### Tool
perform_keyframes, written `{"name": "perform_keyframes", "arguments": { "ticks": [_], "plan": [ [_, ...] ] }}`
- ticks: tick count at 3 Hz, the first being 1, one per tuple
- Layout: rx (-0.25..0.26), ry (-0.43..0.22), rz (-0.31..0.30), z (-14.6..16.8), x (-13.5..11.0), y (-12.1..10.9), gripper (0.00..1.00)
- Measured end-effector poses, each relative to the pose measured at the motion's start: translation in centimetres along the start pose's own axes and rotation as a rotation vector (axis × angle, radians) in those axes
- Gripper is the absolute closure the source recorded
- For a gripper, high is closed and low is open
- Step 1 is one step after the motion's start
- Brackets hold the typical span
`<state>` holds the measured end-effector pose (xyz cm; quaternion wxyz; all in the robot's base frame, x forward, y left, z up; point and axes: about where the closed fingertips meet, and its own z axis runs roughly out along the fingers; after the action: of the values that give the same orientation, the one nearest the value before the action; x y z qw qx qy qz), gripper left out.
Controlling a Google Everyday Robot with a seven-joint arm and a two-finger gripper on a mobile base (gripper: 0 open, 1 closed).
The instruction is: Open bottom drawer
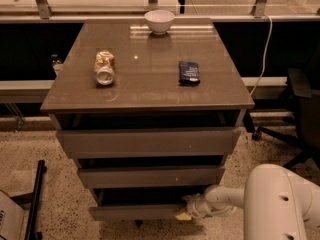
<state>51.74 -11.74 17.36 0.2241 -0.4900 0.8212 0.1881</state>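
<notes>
The bottom drawer (135,212) is the lowest and narrowest of three grey-brown flat fronts on the cabinet. It stands pulled out a little, with a dark gap above its front. My gripper (184,211) is at the drawer's right end, at the level of its front, on a white arm (225,200) that reaches in from the lower right. A yellowish fingertip (182,216) shows against the front's right end.
A lying can (104,67), a dark blue packet (189,72) and a white bowl (159,20) sit on the cabinet top (145,91). A black office chair (300,104) stands at the right. A black bar (34,204) lies on the speckled floor at left.
</notes>
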Motion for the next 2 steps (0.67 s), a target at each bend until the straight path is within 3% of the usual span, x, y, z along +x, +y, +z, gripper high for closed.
{"name": "perform_keyframes", "arguments": {
  "ticks": [1,2],
  "plan": [
    [-0.003,0.001,-0.001,-0.01,0.02,0.06,0.70],
    [-0.003,0.001,-0.001,-0.19,-0.11,0.08,0.99]
  ]
}}
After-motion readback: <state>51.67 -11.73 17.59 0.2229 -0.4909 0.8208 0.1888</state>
